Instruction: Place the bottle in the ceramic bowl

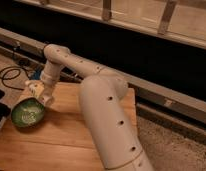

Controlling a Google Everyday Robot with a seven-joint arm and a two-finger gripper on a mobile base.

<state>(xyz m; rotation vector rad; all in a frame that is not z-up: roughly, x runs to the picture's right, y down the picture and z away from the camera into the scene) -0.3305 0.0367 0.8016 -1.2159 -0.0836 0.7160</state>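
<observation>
My gripper [38, 93] hangs just above the far right rim of the green bowl [27, 113] on the wooden table [61, 140], apparently clamped on the small white bottle [36, 90]; the bowl's centre lies down and left of it.

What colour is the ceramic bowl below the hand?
Green with pale mottling, camera view; hand at its rim.

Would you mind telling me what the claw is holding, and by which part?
The claw, beside the ceramic bowl's upper right rim, appears to carry the bottle; where it grips cannot be told.
</observation>
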